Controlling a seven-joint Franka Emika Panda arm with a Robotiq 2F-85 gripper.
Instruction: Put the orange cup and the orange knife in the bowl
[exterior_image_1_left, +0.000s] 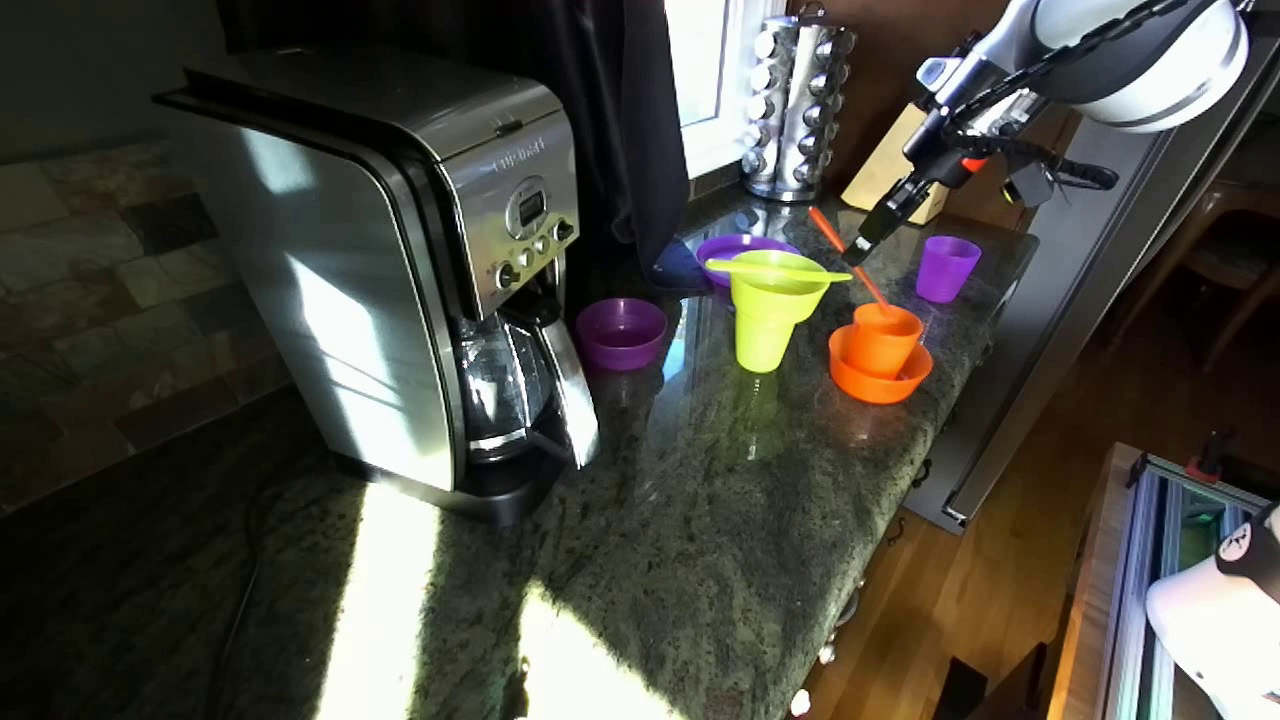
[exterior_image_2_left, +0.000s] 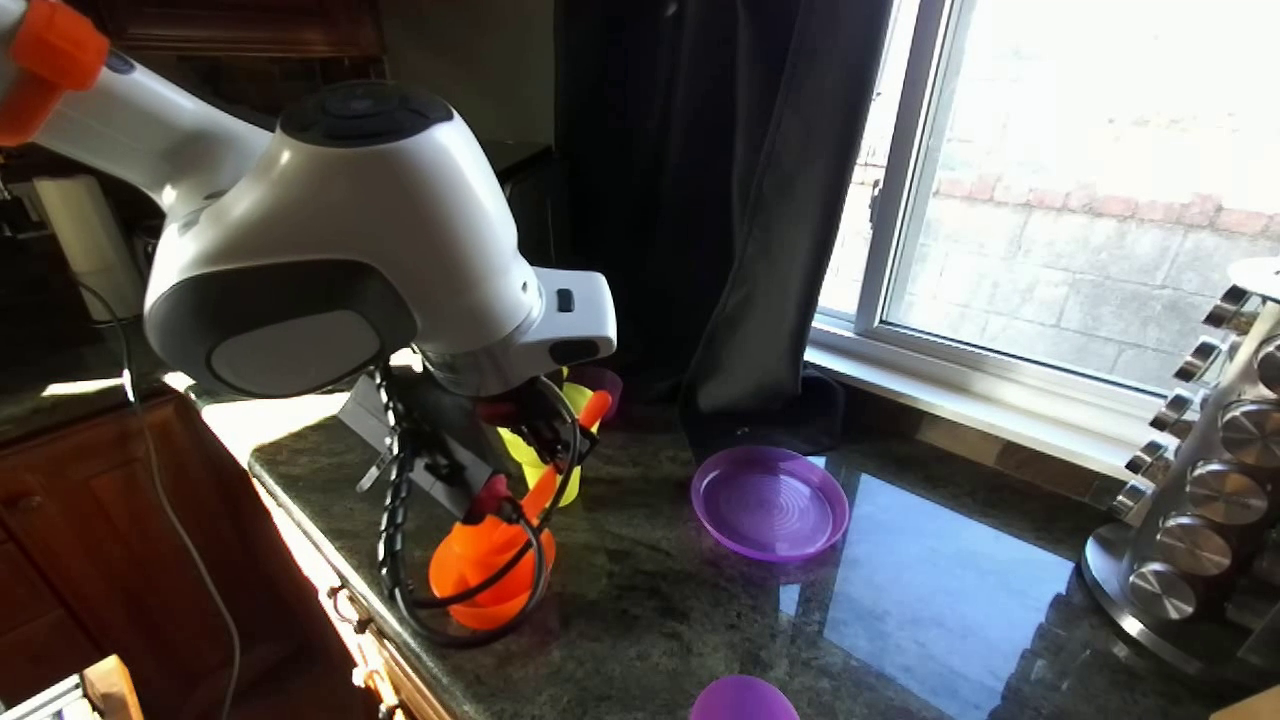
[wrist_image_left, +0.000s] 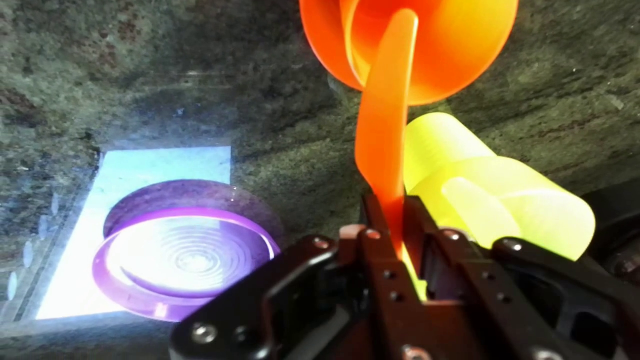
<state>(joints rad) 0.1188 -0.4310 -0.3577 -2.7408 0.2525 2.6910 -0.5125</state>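
Note:
The orange cup (exterior_image_1_left: 884, 342) stands inside the shallow orange bowl (exterior_image_1_left: 868, 388) on the counter. My gripper (exterior_image_1_left: 858, 250) is shut on the orange knife (exterior_image_1_left: 828, 229) and holds it slanted above the cup. In the wrist view the knife (wrist_image_left: 384, 115) is between the two fingertips (wrist_image_left: 392, 215), and its blade end overlaps the mouth of the cup (wrist_image_left: 462, 45). How far the tip is inside the cup is hard to tell. The bowl's edge (wrist_image_left: 322, 37) shows beside the cup. In an exterior view the arm and cables partly cover the cup and bowl (exterior_image_2_left: 490, 612).
A yellow-green cup (exterior_image_1_left: 765, 330) with a yellow-green utensil (exterior_image_1_left: 780, 270) across it stands close to the bowl. A purple plate (exterior_image_2_left: 770, 505), a purple bowl (exterior_image_1_left: 621, 335) and a purple cup (exterior_image_1_left: 947, 268) are around. A coffee maker (exterior_image_1_left: 510, 170) and a spice rack (exterior_image_1_left: 795, 105) stand farther off.

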